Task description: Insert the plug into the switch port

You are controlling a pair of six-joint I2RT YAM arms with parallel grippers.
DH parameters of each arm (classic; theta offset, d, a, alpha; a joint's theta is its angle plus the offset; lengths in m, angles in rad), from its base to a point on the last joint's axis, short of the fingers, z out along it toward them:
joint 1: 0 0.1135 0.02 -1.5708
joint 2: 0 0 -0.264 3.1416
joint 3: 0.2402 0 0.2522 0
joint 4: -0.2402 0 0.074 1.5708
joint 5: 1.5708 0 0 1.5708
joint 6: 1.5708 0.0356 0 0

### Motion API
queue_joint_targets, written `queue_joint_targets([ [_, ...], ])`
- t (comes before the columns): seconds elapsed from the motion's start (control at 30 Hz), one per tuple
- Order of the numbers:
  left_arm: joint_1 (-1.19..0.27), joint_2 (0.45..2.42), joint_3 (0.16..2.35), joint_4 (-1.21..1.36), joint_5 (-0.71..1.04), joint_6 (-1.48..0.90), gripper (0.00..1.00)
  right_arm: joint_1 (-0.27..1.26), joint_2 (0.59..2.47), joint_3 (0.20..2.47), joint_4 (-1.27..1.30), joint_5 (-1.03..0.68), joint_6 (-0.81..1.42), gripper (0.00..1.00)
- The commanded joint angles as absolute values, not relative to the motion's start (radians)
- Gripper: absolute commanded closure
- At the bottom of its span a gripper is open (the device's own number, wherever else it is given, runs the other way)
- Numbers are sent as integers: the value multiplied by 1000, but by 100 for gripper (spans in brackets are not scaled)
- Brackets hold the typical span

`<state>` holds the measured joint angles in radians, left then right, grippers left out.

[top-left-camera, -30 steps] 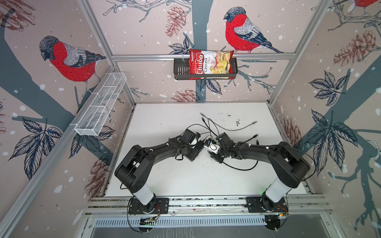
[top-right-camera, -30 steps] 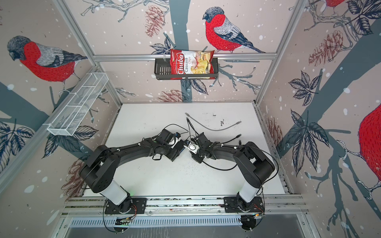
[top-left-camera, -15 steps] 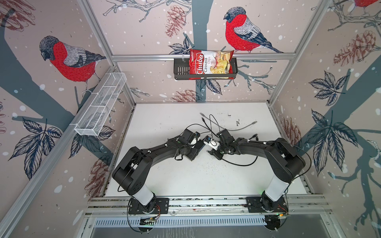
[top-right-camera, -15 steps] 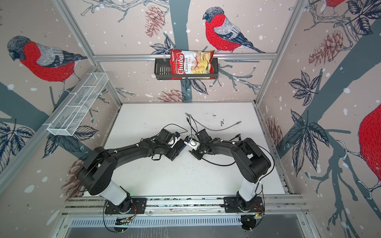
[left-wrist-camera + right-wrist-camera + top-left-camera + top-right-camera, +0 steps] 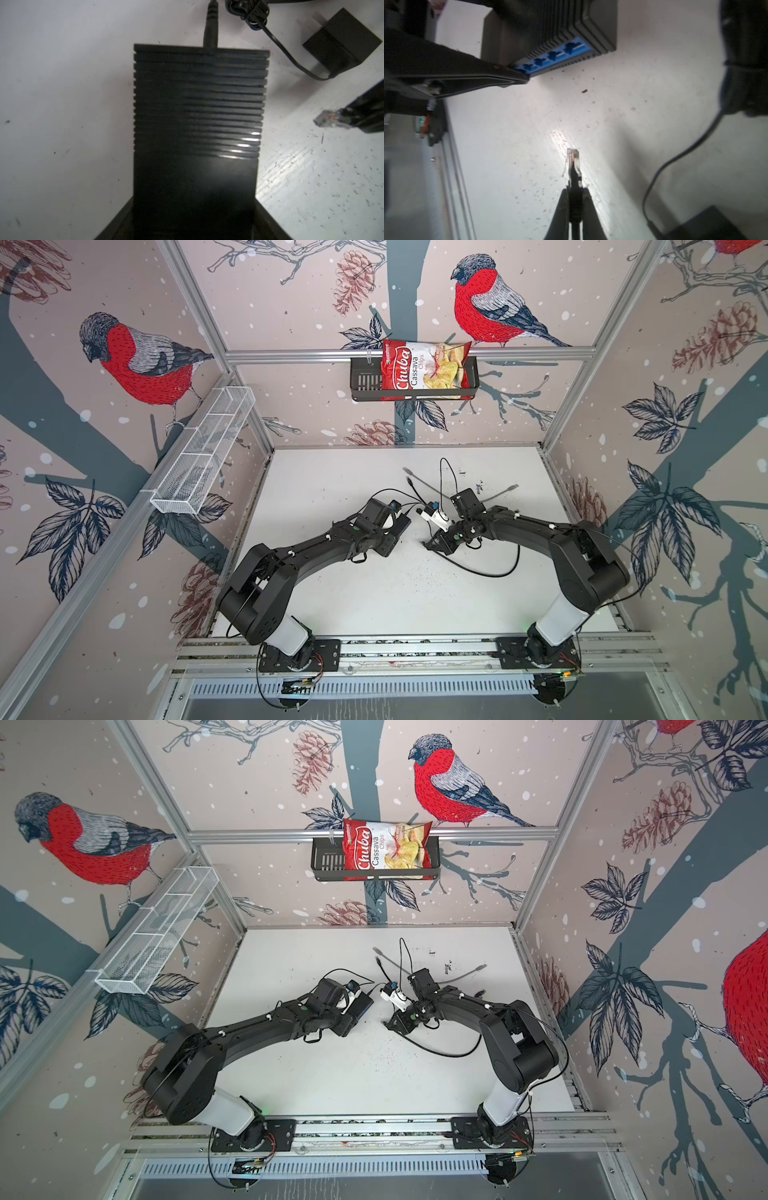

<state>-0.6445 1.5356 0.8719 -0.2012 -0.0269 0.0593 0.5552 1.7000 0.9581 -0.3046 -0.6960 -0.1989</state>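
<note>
Mid-table on the white tabletop (image 5: 512, 128), left gripper (image 5: 194, 220) has its jaws spread wide and pressed on both sides of the flat black ribbed switch box (image 5: 197, 104). Blue switch port row (image 5: 554, 55) on the box's long edge faces right gripper (image 5: 574, 188), which is clamped tight just behind the clear plastic network plug (image 5: 572, 160). Plug tip points toward the ports, well apart, not inserted. Small black cube power adapter (image 5: 342, 41) lies near the box.
</note>
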Motion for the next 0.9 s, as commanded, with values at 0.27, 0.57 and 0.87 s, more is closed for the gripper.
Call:
queue_joint_targets([
  [0.27,-690,1493,836,-39,-38,150,100,549,1729,994,-169,-992,-61,100],
  [0.57,-699,1444,814,-5,-7,136,100,535,1739,993,-96,-968,-6,100],
  [0.87,-699,1436,804,2,-3,137,100,511,1755,1001,-76,-982,14,100],
])
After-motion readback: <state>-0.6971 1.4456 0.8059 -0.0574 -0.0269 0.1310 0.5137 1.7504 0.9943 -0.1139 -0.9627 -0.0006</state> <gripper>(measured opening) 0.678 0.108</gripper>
